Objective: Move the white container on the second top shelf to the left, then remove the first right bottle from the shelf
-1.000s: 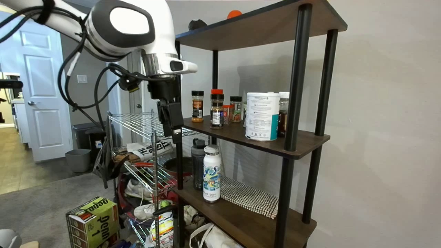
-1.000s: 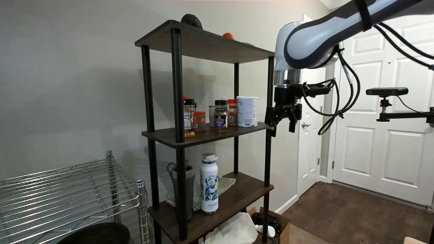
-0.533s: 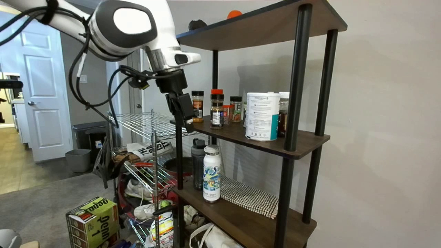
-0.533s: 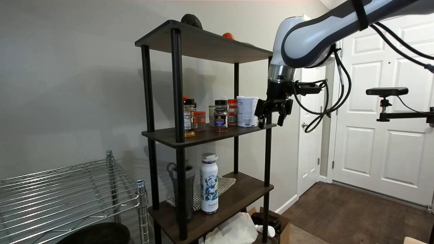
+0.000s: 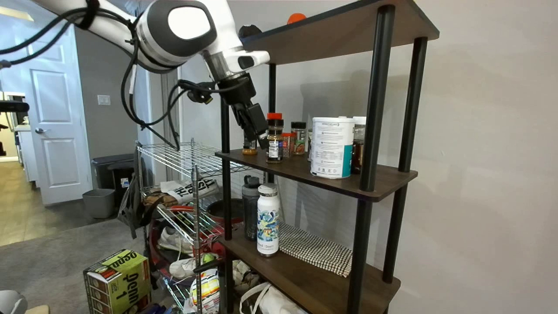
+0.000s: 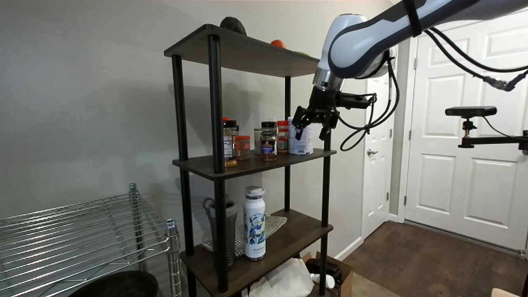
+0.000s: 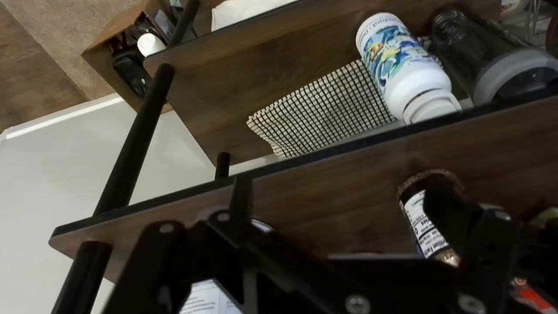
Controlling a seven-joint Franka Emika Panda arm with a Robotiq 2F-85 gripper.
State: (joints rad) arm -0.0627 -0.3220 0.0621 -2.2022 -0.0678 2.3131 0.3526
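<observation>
The white container (image 5: pixel 332 148) stands upright on the shelf's (image 5: pixel 290 168) second board from the top, near its right end. Partly hidden behind it and a post is the rightmost bottle (image 5: pixel 358 150), dark brown with a pale cap. My gripper (image 6: pixel 310 135) is open and tilted, its fingers apart with nothing held. In an exterior view its fingers overlap the white container (image 6: pixel 300 145); another angle shows it well left of that tub. In the wrist view, the gripper (image 7: pixel 340 187) covers most of the white container (image 7: pixel 207 301) with its left side, and its right finger overlaps a dark jar.
Left of the container stand a black-capped jar (image 5: pixel 274 148), a red-lidded jar (image 6: pixel 242 147) and several others. The top board (image 5: pixel 340 37) and black posts (image 5: pixel 375 109) frame this level. Below are a white flask (image 6: pixel 255 227), a grey bottle and a checkered mat.
Coming from beside the shelf's front edge, my open gripper has risen, tilted and moved toward the shelf, crossing in front of the container in an exterior view. Container and bottles stayed put.
</observation>
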